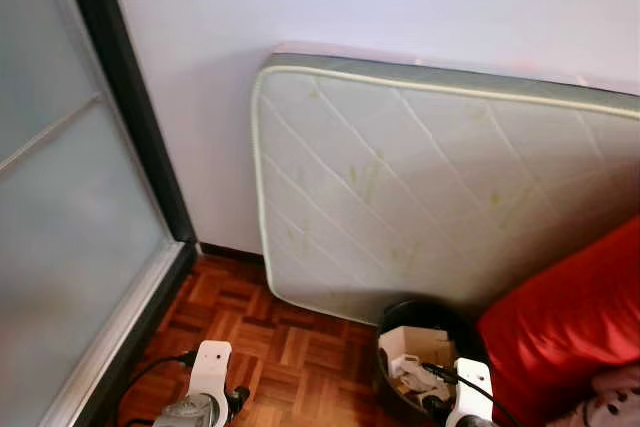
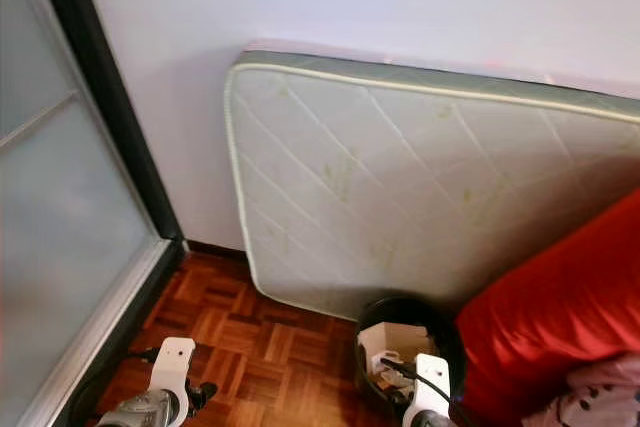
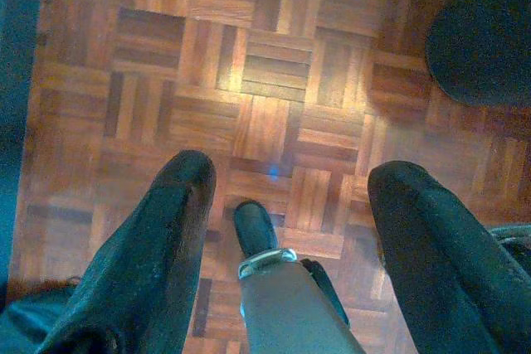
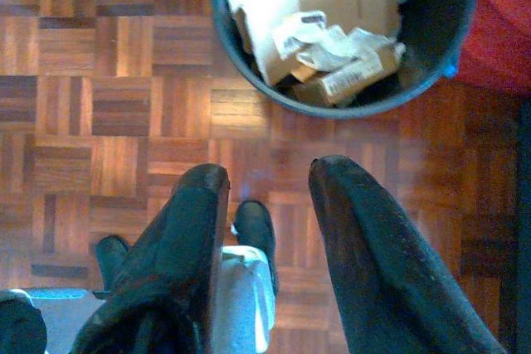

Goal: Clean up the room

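Hanging over parquet: 2 grippers, left [image 3: 286,180] & right [image 4: 265,176], both spread, empty; 1 bin [image 4: 448,55] w/ cardboard.

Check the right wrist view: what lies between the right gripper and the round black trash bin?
Bare wooden parquet floor, nothing else. The open right gripper hangs short of the round black trash bin, which holds crumpled cardboard and paper.

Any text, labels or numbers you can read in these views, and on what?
None legible.
Printed label on a cardboard piece in the black bin: dark print, too blurred to read.
Label on crumpled paper in the same bin: too small to read.
Mattress: no print seen.
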Controlling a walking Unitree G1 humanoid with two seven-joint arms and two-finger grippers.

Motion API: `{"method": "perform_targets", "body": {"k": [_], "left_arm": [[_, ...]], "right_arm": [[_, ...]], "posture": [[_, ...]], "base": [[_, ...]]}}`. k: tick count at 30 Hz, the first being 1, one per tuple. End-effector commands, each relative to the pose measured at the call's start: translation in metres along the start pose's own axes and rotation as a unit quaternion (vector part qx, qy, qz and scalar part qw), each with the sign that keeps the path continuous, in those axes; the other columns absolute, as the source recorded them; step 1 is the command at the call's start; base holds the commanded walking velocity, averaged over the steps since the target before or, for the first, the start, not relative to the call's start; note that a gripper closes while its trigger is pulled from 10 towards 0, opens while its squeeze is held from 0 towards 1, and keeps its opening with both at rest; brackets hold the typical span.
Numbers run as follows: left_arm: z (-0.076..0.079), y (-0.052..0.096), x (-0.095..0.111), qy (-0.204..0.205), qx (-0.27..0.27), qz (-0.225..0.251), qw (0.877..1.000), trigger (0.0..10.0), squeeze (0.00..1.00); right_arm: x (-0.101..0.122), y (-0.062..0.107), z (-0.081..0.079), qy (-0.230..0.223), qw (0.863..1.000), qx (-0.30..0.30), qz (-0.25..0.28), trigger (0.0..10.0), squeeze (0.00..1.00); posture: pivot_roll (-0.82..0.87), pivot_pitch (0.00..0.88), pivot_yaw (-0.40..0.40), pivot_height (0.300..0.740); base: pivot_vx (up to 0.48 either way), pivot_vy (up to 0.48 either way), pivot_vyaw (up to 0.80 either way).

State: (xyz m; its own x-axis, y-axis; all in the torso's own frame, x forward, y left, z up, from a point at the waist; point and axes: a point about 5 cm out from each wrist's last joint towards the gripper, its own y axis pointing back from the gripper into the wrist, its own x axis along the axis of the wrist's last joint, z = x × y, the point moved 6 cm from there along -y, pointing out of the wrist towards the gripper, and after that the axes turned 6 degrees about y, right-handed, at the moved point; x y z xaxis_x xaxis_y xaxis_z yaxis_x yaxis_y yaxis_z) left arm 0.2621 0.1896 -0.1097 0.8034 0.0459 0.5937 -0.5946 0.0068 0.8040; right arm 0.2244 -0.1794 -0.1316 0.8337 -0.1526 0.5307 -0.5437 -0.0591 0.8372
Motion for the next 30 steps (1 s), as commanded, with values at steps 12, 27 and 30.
{"method": "perform_targets", "body": {"k": [12,27,30], "left_arm": [[0.0004,-0.0004,0.0026,-0.021,0.001,-0.002,1.0,10.0,0.0],[-0.0002,-0.0004,0.0028,-0.023,0.002,-0.003,1.0,10.0,0.0],[-0.0001,-0.0003,0.003,-0.022,0.002,-0.002,1.0,10.0,0.0]], "right_arm": [[0.0009,0.0,0.001,0.003,1.0,0.0,-0.003,10.0,0.0],[0.0012,-0.0001,0.0007,-0.002,1.0,0.0,-0.002,10.0,0.0],[0.0013,-0.0001,0.0007,-0.002,1.0,0.0,-0.002,10.0,0.0]], "posture": [[-0.02,0.0,-0.07,0.74],[-0.02,0.0,-0.068,0.74],[-0.02,0.0,-0.067,0.74]], "base": [[0.0,-0.135,-0.8],[0.0,-0.114,-0.8],[0.0,0.0,-0.8]]}}
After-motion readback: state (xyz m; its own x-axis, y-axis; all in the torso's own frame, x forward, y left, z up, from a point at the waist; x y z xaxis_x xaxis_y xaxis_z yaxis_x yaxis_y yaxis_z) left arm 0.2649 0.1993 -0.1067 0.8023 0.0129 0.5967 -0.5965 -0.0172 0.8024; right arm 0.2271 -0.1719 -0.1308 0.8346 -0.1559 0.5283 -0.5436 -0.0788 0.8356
